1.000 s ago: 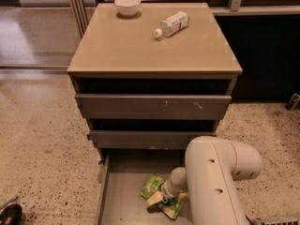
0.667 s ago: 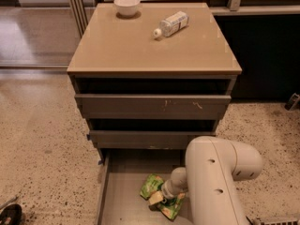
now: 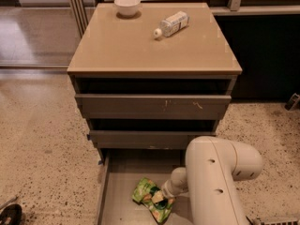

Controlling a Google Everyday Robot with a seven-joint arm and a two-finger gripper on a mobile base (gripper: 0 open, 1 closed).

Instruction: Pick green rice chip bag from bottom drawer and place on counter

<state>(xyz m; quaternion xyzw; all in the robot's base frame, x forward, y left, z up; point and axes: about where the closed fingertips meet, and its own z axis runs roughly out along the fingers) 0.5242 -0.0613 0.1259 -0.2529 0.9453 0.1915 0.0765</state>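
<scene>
The green rice chip bag (image 3: 149, 198), a crinkly light-green pouch, lies on the flat grey floor of the pulled-out bottom drawer (image 3: 123, 172), near its middle. My gripper (image 3: 161, 199) reaches down from the big white arm at the lower right and sits right on the bag's right half, touching it. Its fingertips are buried in the bag's folds. The tan counter (image 3: 140, 46) tops the cabinet above.
A white bowl (image 3: 127, 5) stands at the counter's back left. A clear plastic bottle (image 3: 171, 24) lies on its side at the back middle. The two upper drawers (image 3: 152, 106) are slightly out. My white arm (image 3: 215, 182) covers the drawer's right side. Speckled floor surrounds the cabinet.
The bag has shifted a little left and the gripper has partly closed; the gripper stays on the bag in the bottom drawer.
</scene>
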